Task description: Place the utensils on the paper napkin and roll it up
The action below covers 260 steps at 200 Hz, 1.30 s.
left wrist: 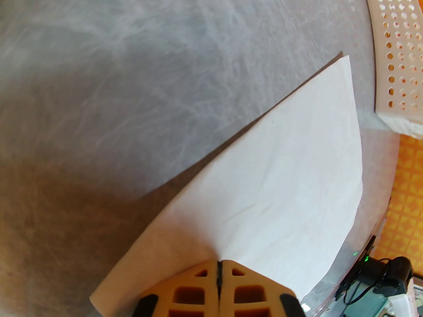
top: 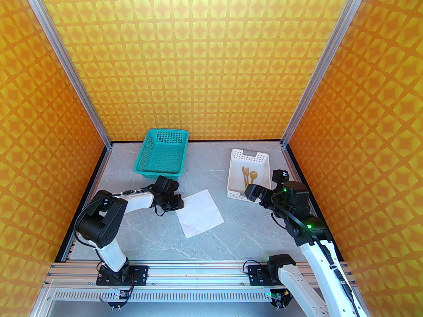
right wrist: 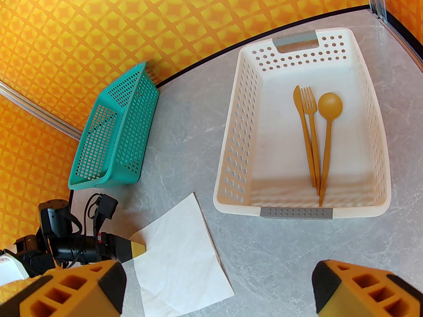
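on the grey table (top: 231,243), the left gripper (left wrist: 218,263) was clamped on the paper napkin (top: 199,212); the right gripper (right wrist: 218,279) hung open near the utensils (right wrist: 310,102) in the white basket (right wrist: 236,144).

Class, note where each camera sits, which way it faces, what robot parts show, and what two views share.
Top external: above, behind, facing down at the grey table; left arm, right arm.
Left wrist: along the shut left gripper pinching the white paper napkin.
Right wrist: down past the open right gripper at the white perforated plastic basket.
Shared: the napkin.
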Available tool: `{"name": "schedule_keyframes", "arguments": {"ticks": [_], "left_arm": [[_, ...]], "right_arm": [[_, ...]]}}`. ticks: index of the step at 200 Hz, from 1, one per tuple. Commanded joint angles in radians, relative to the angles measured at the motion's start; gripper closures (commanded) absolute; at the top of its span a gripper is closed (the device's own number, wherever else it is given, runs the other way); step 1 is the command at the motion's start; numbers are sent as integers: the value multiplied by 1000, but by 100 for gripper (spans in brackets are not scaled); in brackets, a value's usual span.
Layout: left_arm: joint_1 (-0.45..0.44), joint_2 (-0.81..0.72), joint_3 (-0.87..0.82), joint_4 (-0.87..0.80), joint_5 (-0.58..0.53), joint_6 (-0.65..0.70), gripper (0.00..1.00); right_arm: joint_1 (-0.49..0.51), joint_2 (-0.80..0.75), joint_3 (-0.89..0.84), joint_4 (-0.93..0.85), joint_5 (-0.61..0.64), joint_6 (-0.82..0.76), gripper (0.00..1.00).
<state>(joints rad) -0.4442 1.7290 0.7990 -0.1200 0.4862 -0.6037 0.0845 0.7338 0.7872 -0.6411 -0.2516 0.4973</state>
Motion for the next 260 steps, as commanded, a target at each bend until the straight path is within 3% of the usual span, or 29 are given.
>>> {"name": "schedule_keyframes", "arguments": {"ticks": [1,65,117,143,184,218,260], "left_arm": [[-5,-39,-103,79,-30,-143,100],[-62,-184,-376,386,-127,-503,100],[-207,-255,-482,469,-329,-728,100],[-262,-270,-490,491,-371,-780,100],[-267,-296,-463,445,-372,-750,100],[-268,-296,-456,437,-372,-739,100],[-267,-304,-454,433,-372,-732,100]], "right_arm": [[-2,16,-6,-17,-57,25,1],[13,56,-91,56,-195,113,3],[149,118,-160,137,-185,181,10],[240,201,-174,193,-187,219,21],[447,374,-191,288,-208,301,55],[593,470,-220,368,-205,371,78],[736,573,-215,436,-185,428,87]]}}
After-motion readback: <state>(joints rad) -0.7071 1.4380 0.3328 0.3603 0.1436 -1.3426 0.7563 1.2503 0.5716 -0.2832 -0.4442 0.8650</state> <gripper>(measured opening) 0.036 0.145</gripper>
